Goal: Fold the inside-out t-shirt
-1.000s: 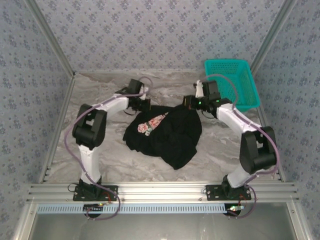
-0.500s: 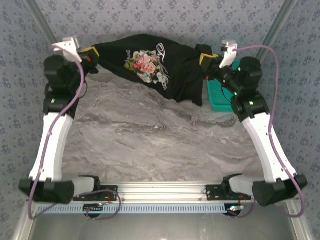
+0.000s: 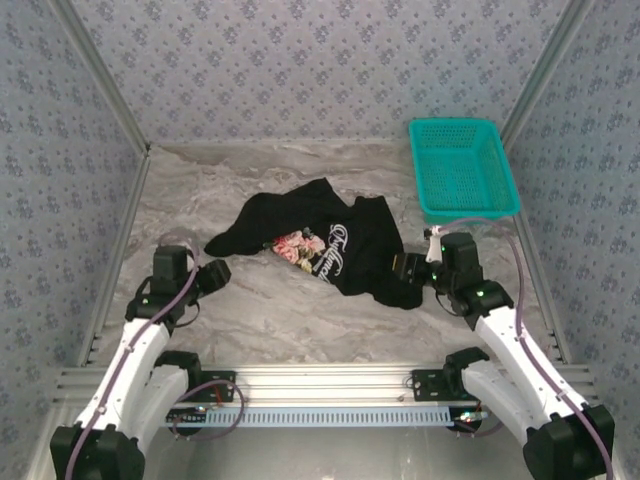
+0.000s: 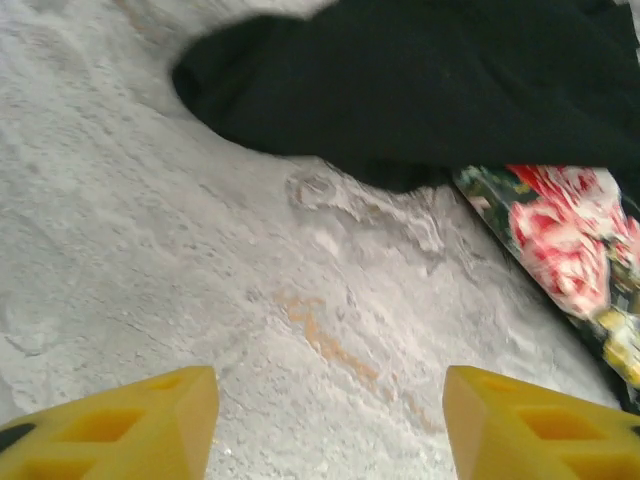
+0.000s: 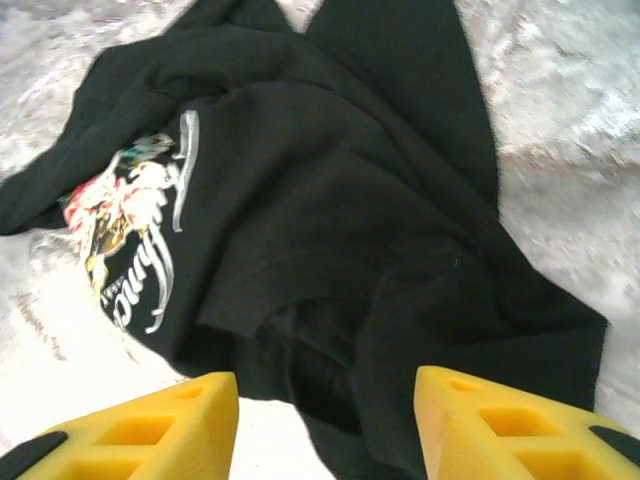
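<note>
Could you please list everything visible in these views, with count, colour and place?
T-shirt: one, black with floral print, crumpled mid-table.
Basket: one, teal, far right corner.
Table: one, grey marble, under everything.
Walls: blue-grey patterned, around the table.
Rail: one, silver, near edge.
Left gripper: one, yellow fingers, open, over bare table left of the t-shirt.
Right gripper: one, yellow fingers, open, at the t-shirt's right edge.

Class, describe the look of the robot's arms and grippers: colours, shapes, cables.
The left arm and right arm have white links, black joints and looping lilac cables. The left gripper and right gripper each carry two yellow wedge-shaped fingers with moulded hollows.
</note>
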Motion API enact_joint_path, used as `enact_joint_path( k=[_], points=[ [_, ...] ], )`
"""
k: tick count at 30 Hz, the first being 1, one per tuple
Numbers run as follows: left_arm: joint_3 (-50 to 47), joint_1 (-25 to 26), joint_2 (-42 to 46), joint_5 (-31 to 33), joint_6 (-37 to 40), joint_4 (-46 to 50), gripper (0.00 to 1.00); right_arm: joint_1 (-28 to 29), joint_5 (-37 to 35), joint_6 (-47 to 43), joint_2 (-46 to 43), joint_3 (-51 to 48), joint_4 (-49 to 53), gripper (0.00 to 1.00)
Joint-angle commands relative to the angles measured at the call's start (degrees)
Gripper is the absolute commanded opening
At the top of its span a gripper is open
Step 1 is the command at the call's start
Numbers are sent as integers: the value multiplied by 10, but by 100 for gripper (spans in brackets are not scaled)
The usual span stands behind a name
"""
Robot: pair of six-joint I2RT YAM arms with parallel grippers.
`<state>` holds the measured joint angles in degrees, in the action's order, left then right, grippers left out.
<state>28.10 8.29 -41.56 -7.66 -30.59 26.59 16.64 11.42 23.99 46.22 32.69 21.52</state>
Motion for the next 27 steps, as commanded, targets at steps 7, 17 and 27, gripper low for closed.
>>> enact_joint_path(
  k=[7, 17, 27],
  points=[
    [248, 224, -355, 22, 104, -159, 74, 56, -65, -19, 268, 141, -33, 62],
    [565, 249, -702, 36, 150, -66, 78, 28, -45, -2, 380, 177, -45, 72],
    [720, 224, -848, -28, 174, -19, 38, 15, 45, -7, 494, 213, -159, 23]
  ],
)
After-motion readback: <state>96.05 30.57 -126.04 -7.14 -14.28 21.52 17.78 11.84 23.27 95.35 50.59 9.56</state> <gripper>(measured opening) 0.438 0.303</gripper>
